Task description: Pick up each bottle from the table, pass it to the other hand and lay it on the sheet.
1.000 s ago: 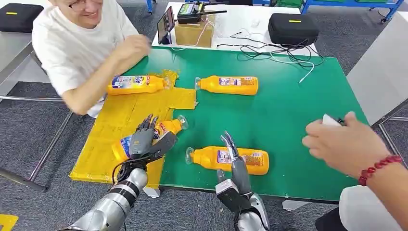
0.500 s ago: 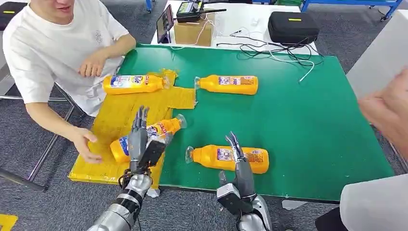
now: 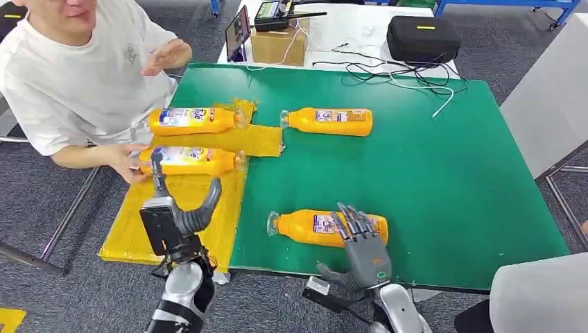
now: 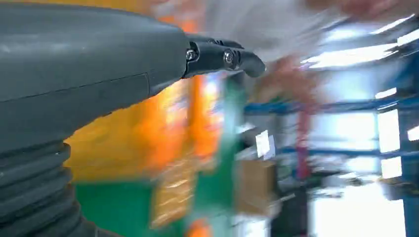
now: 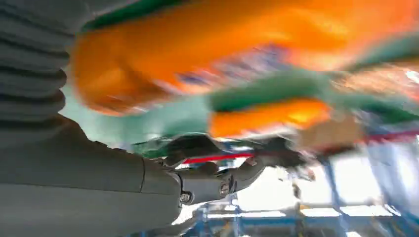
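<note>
With the left hand (image 3: 182, 214) spread and empty, the right hand (image 3: 362, 244), fingers apart, reaches the lower-centre bottle (image 3: 326, 228), which it must grasp next.

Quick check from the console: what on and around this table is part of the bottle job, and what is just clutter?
Job:
- orange bottles: two on the yellow sheet at and; two on the green mat at and
- left hand, right hand

Clutter:
- cardboard box
- black case
- cables
</note>
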